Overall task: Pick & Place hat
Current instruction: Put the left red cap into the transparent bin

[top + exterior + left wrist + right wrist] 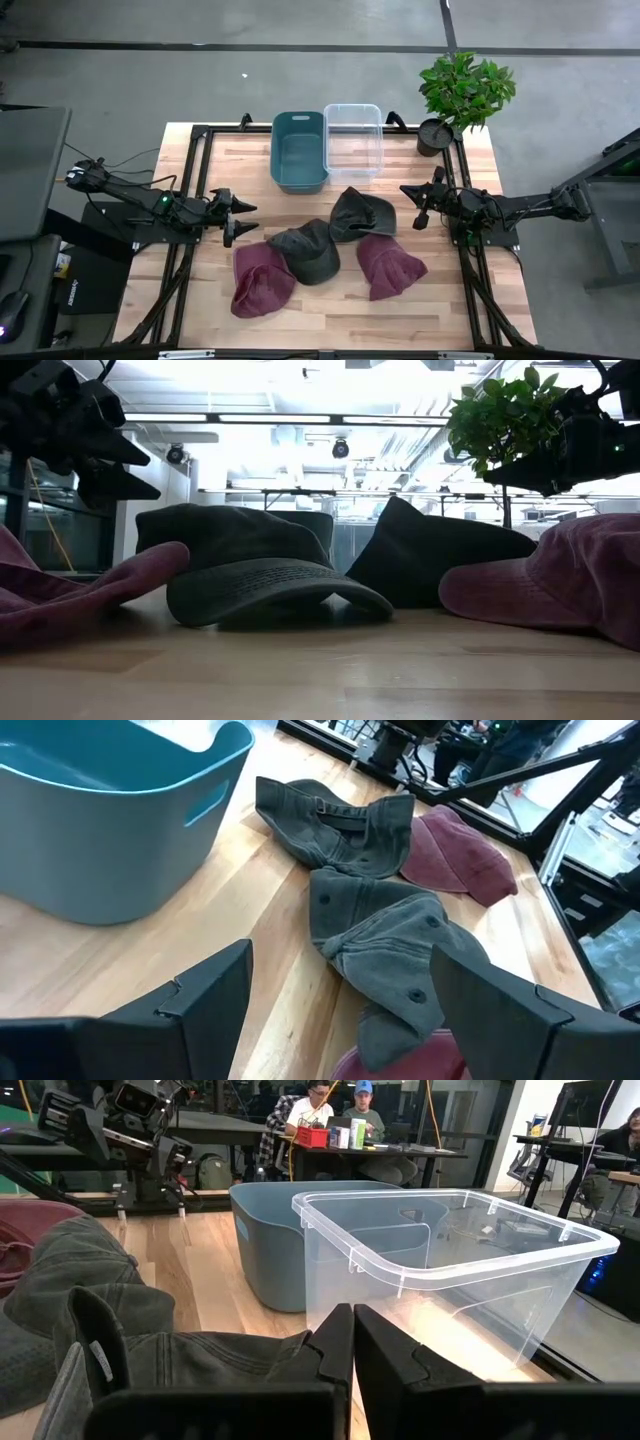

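Observation:
Four caps lie on the wooden table. One grey-green cap [310, 250] sits in the middle and a second grey-green cap [360, 212] lies to its far right. A maroon cap [262, 278] is at the near left, another maroon cap [390, 265] at the near right. My left gripper [235, 215] hovers open, left of the caps and above the table, with the middle cap [385, 930] ahead of its fingers. My right gripper [420, 205] hovers shut to the right of the far grey-green cap [90, 1310].
A teal bin [299, 150] and a clear plastic bin [352, 140] stand side by side at the table's far edge. A potted plant [465, 90] sits on the far right corner. Black frame rails run along both table sides. People sit at desks beyond the table.

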Tool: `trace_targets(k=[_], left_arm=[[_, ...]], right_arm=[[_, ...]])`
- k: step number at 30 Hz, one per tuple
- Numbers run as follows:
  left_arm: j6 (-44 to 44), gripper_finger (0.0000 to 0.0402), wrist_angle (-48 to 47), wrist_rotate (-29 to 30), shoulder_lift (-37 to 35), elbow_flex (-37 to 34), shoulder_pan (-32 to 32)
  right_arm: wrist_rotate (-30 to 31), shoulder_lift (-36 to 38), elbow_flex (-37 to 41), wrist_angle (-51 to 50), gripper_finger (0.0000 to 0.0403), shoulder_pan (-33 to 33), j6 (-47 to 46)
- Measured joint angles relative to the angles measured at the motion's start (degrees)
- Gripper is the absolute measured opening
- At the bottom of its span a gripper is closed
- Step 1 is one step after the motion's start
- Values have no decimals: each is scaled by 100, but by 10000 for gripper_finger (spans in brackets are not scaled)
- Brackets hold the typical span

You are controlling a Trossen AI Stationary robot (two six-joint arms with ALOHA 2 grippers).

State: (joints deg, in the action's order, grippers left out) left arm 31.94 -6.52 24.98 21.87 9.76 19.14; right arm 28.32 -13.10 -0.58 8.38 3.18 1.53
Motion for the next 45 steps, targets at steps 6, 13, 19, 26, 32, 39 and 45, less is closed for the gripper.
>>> trace_targets(k=[6, 13, 19, 26, 32, 39, 45], left_arm=[[-2, 292, 31, 127, 1, 0, 0], [457, 292, 872, 301, 2, 0, 0], [455, 292, 1405, 104, 0, 0, 0], [341, 292, 1451, -1145, 2, 0, 0], [293, 292, 1454, -1587, 2, 0, 0], [302, 292, 1452, -1721, 2, 0, 0], [306, 292, 1366, -1725, 2, 0, 2]], right_arm=[[-1, 0, -1, 1, 9, -1, 1], [1, 0, -1, 0, 5, -2, 1], [1, 0, -1, -1, 7, 0, 1], [-1, 0, -1, 0, 9, -2, 1], [0, 0, 0, 0, 5, -2, 1], [-1, 0, -2, 1, 7, 0, 1], [2, 0, -1, -1, 9, -1, 1]])
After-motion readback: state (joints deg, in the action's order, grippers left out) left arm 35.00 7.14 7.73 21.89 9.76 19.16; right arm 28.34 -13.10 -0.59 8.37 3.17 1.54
